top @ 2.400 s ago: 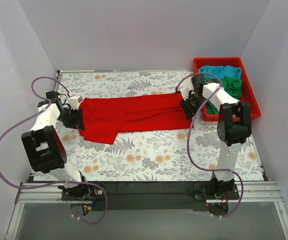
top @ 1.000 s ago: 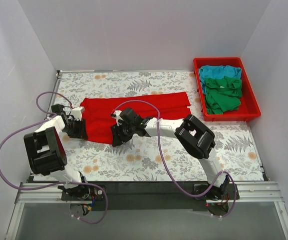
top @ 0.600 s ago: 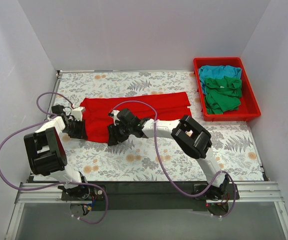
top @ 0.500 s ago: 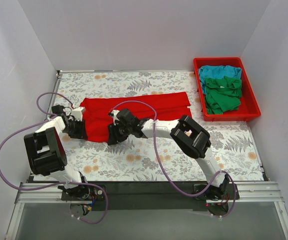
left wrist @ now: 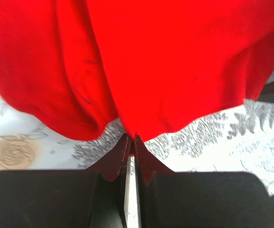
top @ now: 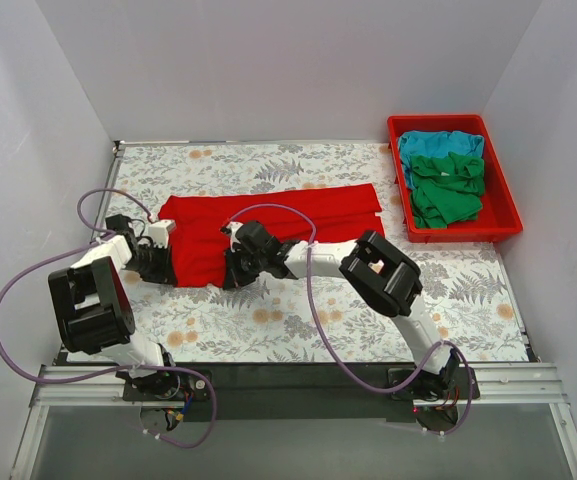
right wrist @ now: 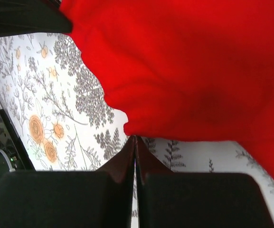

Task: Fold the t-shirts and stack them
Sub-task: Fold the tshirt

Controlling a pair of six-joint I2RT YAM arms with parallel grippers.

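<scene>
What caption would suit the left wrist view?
Left gripper pinching the edge of the red t-shirt over the floral table cover.

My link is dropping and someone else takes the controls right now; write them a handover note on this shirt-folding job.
Left gripper: shut on the red t-shirt, near left edge.
Right gripper: shut at its near hem; a pinch is not certain.
That shirt lies in a long band on the table. Green t-shirt and turquoise t-shirt sit crumpled in the red tray.
Done: red one laid out.
Remaining: finish folding it, fold the other two, stack all three.
</scene>
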